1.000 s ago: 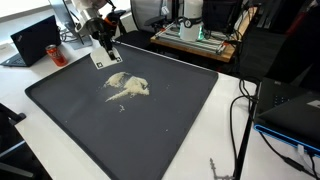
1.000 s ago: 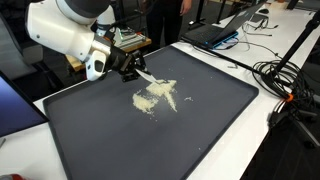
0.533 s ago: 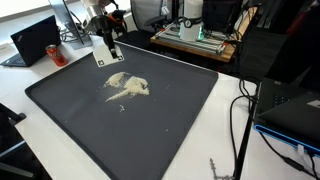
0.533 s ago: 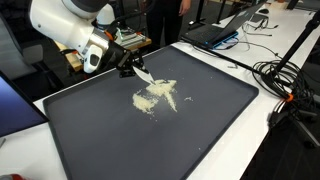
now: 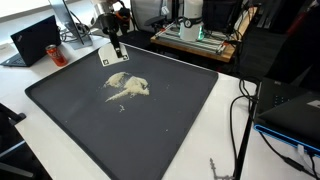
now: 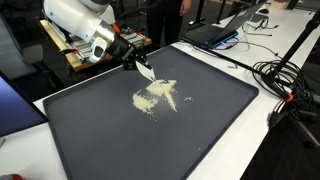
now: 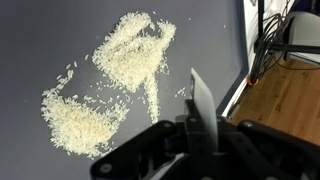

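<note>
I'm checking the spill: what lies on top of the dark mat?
Pale grains lie scattered on the mat, toward its middle. The gripper, shut on a white card, is over the mat, apart from them. The surface under the heaps is covered.

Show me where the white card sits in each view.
In an exterior view: white card upper left of centre, just beyond the grain pile.
In an exterior view: card left of centre, up-left of the grain pile.
Wrist view: card lower right of centre.
Shared landmark: the grain pile.
</note>
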